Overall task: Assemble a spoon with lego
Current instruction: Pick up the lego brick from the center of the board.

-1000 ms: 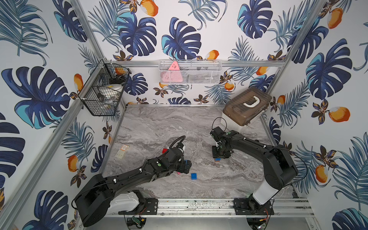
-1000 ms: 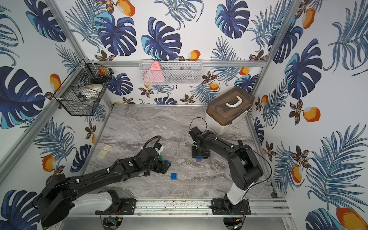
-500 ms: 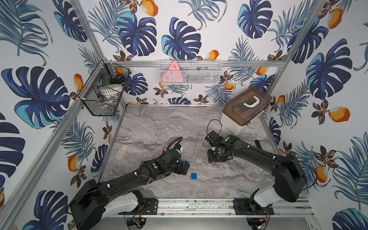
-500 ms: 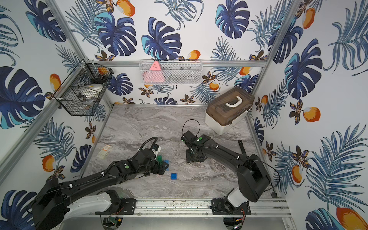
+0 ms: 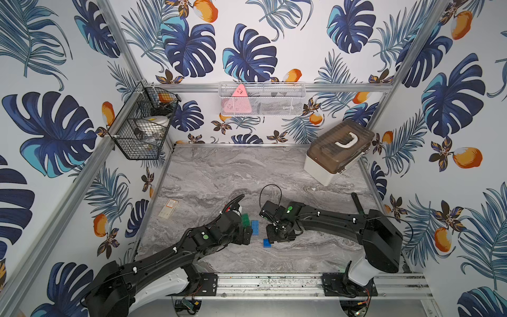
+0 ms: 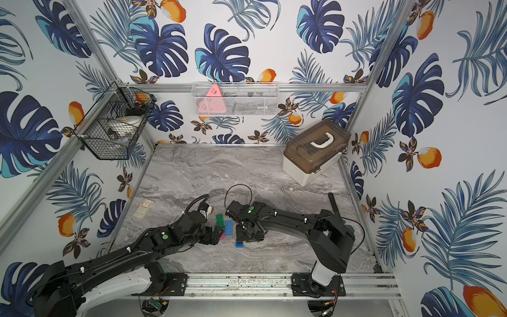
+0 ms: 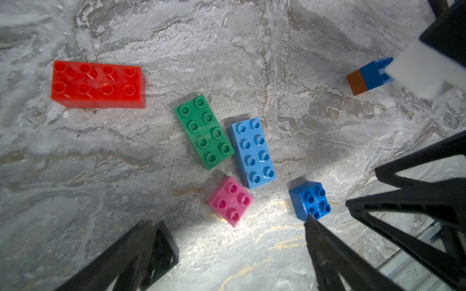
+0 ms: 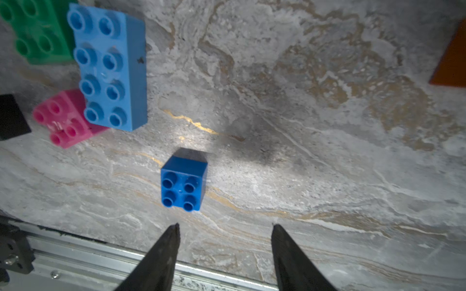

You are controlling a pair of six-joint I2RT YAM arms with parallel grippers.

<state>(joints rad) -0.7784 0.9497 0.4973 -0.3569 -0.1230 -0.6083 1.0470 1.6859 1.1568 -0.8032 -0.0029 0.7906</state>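
Loose lego lies on the marble table (image 5: 219, 175). The left wrist view takes in a red long brick (image 7: 97, 84), a green one (image 7: 204, 132), a light blue one (image 7: 252, 152), a pink square (image 7: 230, 200) and a blue square (image 7: 310, 200). There is also a short orange-and-blue stack (image 7: 369, 78) lying on its side. My left gripper (image 7: 233, 252) hangs open and empty just short of the pink square. My right gripper (image 8: 225, 231) is open and empty, with the blue square (image 8: 184, 182) just beyond its tips. Both top views show the green (image 5: 246, 219), light blue (image 6: 228, 227) and blue square (image 5: 266, 243) bricks between the arms.
A white box with a brown lid (image 5: 338, 148) stands at the back right. A black wire basket (image 5: 145, 129) and a white mesh basket (image 5: 260, 100) hang on the walls. A small card (image 5: 168, 208) lies at the left. The metal rail (image 5: 274, 282) runs along the front edge.
My right arm has swung left and toward the front, away from the orange-and-blue stack, to hang over the blue square, and its jaws have widened. The left arm has barely shifted.
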